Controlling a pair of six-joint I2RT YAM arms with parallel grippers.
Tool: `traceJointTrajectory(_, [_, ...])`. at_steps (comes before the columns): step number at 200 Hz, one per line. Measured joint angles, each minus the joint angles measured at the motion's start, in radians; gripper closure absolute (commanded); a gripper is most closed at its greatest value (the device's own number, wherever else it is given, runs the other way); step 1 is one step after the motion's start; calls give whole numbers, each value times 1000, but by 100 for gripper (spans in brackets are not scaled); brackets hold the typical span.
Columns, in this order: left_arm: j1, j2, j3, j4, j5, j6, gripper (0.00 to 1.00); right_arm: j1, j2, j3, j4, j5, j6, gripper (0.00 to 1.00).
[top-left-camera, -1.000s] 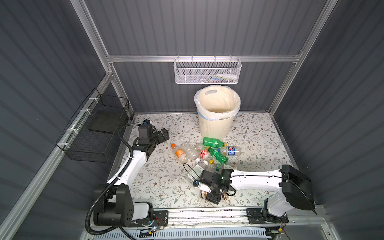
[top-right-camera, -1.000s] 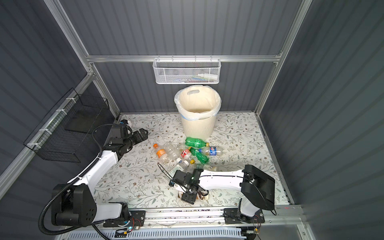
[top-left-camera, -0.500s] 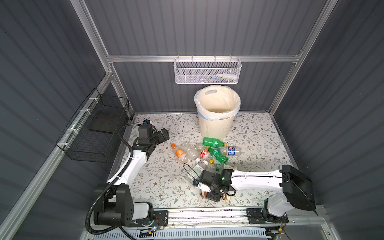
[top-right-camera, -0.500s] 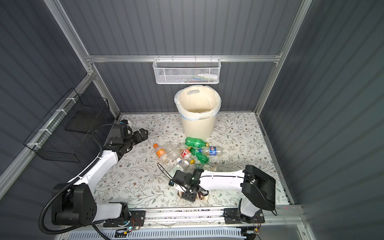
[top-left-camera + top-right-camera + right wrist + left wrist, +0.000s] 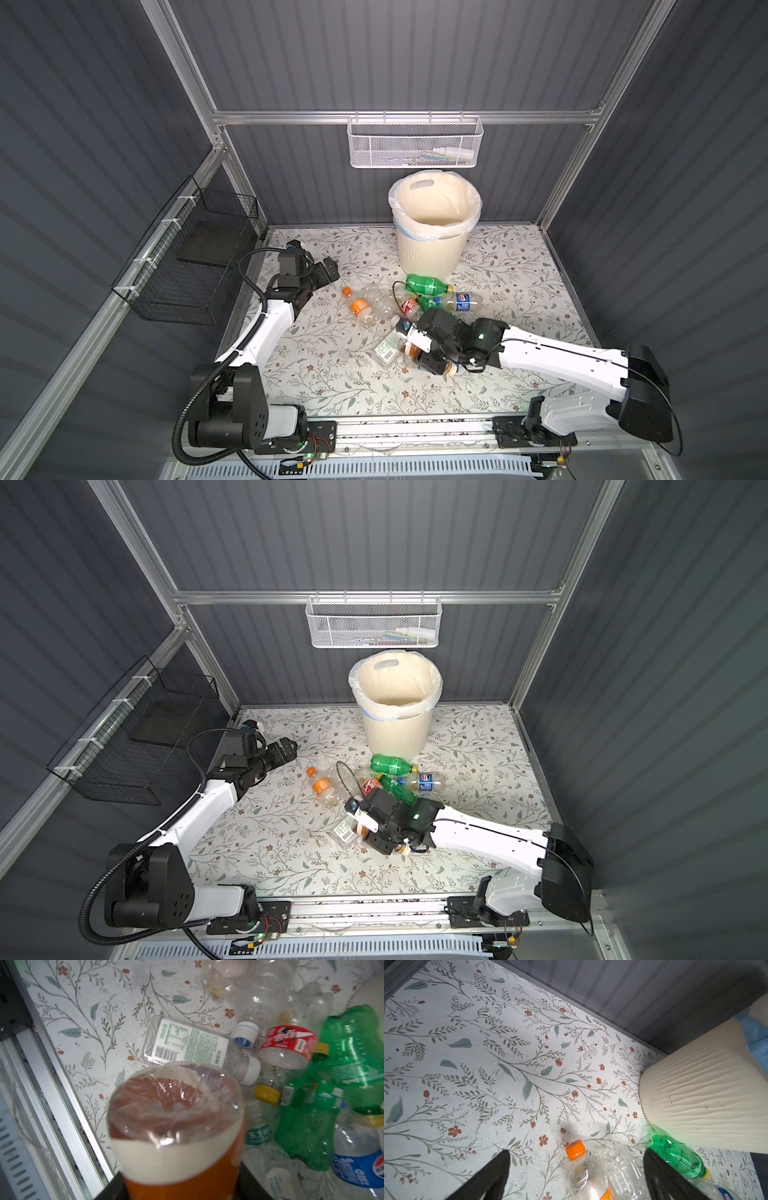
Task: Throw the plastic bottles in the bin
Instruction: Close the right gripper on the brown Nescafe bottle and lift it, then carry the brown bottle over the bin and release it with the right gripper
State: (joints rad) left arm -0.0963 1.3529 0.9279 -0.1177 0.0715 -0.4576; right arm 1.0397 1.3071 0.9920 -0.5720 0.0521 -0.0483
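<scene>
Right claw [image 5: 180, 1185] gripping orange-label bottle [image 5: 176, 1118], front rail [image 5: 54, 1093] near

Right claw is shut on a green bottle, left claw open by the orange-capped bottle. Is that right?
No. The right wrist view shows the right claw shut on a clear bottle with an orange label, not a green one. The left claw is open by the orange-capped bottle, as stated.

Blurred orange-labelled bottle [image 5: 178, 1147] cut off at edge; white mesh basket [image 5: 374, 145] contents indistinct.
</scene>
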Motion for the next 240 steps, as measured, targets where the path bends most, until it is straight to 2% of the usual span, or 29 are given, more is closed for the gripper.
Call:
traceJointTrajectory(40, [0, 0, 0, 0, 10, 0, 1, -141, -145, -17, 132, 7, 72, 50])
traceJointTrajectory(92, [0, 0, -29, 13, 45, -8, 1, -318, -361, -159, 379, 69, 179, 51])
traceJointTrajectory(149, [-12, -37, -97, 22, 72, -7, 3, -490, -536, -267, 624, 137, 213, 51])
traceJointTrajectory(206, [-103, -97, -134, 6, 48, -7, 3, -551, -569, -240, 816, 140, 150, 50])
traceJointTrajectory(240, [-169, -122, -156, -2, 10, -14, 3, -589, -444, -55, 904, 69, 104, 49])
